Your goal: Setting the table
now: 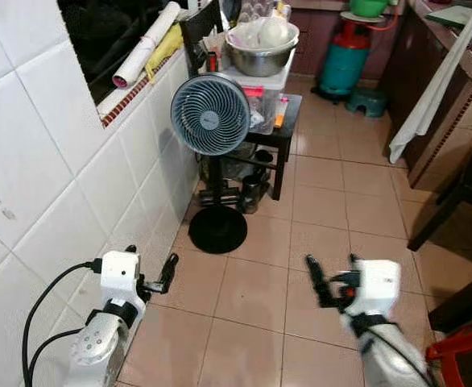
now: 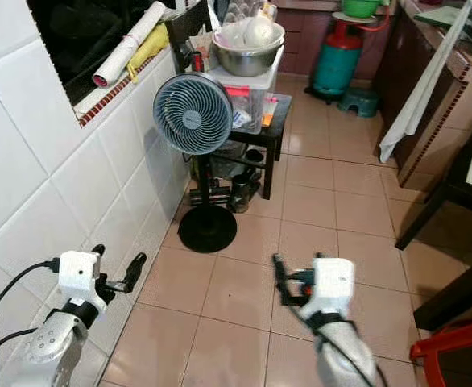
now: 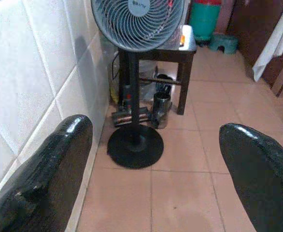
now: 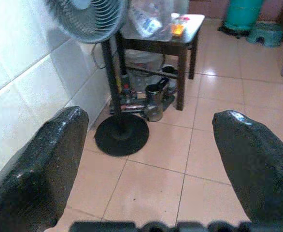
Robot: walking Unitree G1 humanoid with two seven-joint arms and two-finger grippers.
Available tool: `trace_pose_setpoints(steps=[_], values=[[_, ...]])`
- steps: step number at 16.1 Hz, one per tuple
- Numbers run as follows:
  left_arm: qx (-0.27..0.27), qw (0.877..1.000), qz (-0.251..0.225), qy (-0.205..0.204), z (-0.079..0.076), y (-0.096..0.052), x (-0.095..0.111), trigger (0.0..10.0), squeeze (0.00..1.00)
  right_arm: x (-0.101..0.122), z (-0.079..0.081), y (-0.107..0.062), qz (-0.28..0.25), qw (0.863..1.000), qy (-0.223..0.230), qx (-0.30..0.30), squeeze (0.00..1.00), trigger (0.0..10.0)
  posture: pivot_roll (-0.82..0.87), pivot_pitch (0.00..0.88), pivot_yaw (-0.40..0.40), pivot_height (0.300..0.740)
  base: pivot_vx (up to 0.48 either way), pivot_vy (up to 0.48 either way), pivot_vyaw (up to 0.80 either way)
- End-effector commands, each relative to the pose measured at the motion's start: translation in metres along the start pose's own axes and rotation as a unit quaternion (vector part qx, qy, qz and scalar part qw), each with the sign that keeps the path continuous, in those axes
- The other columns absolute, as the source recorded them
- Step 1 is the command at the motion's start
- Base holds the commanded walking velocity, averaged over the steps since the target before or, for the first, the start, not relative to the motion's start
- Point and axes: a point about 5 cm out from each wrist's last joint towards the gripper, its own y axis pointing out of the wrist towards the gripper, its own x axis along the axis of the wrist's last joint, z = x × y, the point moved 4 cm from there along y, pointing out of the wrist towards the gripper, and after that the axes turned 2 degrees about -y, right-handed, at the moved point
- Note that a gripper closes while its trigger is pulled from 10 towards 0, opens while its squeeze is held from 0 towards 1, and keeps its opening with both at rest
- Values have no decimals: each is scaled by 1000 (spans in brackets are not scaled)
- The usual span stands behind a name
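Note:
Both arms are held low over a tan tiled floor [image 1: 252, 298]. My left gripper [image 1: 151, 256] is open and holds nothing, close to the white tiled wall [image 1: 51, 185]. My right gripper [image 1: 333, 264] is also open and holds nothing, over bare floor; both wrist views show wide gaps between the fingers [image 3: 59, 159] [image 4: 247, 154]. Ahead, a steel bowl [image 1: 260, 55] with white things in it sits on a clear plastic box on a small black side table [image 1: 288, 129]. The dark legs of a larger table [image 1: 449, 201] stand at the right.
A grey pedestal fan [image 1: 210, 114] with a round black base [image 1: 217, 230] stands against the wall ahead. Cups and clutter lie under the side table. A green gas cylinder [image 1: 345, 60], a small stool [image 1: 367, 101], a hanging white cloth [image 1: 425, 93] and a red chair edge [image 1: 461, 347] are around.

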Motion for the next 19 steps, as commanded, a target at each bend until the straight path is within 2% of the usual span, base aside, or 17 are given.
trace_pose_setpoints(steps=[1, 5, 14, 19], values=[[5, 1000, -1, -12, 2, 2, 2, 10000, 0, 10, 2, 2, -12, 1000, -13, 3, 0, 10000, 14, 0, 6, 740, 0, 0, -438], [6, 998, -19, -57, 1, 7, 12, 10000, 0, 17, -4, 4, -11, 1000, -13, -7, 0, 10000, 2, 0, -5, 740, 0, 0, -800], [-21, 997, -15, -69, -12, 14, 15, 10000, 0, 18, 1, 9, -7, 1000, -11, -5, 0, 10000, 1, 0, -3, 740, 0, 0, -800], [-33, 997, -7, -72, -14, 13, 12, 10000, 0, 18, 2, 8, -6, 1000, -13, -4, 0, 10000, -7, 0, -2, 740, 0, 0, -800]])
